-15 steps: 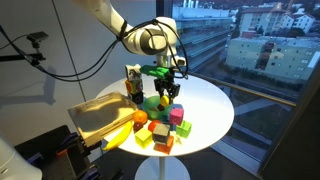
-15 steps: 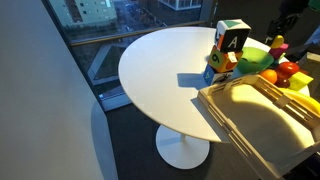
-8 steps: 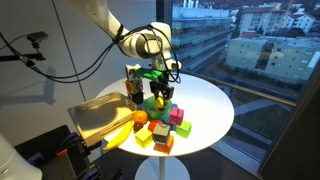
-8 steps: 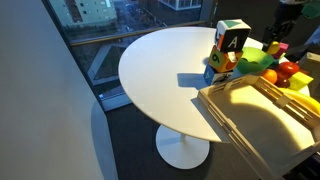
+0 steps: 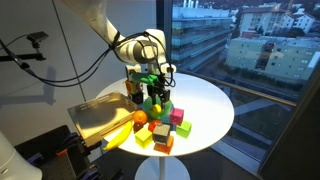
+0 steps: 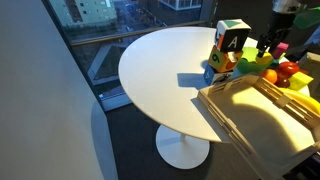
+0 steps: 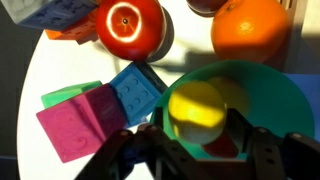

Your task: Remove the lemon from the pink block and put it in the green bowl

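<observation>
In the wrist view, the small rounded yellow lemon sits within the outline of the round, bright green bowl, toward its 9 o'clock edge.

Smooth, matt-looking lemon; green bowl plastic, slight sheen; table smooth white, matt.
</observation>
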Controlling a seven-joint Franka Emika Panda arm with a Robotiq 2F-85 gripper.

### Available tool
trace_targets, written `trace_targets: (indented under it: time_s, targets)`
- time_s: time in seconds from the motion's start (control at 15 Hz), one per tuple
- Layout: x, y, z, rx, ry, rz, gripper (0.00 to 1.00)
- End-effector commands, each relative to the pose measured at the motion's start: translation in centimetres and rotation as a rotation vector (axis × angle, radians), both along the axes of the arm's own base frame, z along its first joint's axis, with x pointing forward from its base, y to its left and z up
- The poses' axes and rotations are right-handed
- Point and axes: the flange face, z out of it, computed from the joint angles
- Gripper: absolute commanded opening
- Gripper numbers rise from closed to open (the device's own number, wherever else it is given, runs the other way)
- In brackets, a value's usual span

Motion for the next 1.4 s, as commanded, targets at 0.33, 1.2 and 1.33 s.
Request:
trace_targets:
  time_s: [0.33,1.2,1.33]
  targets:
    - [-0.5,-0.3,0.1,-0.079,0.014,-0.053,1.0]
    - [-4.9,-0.8,3.9,-0.076,0.169,-0.077,1.0]
    - [-6.0,-0.6,5.0,-0.075,0.19,-0.075,1.0]
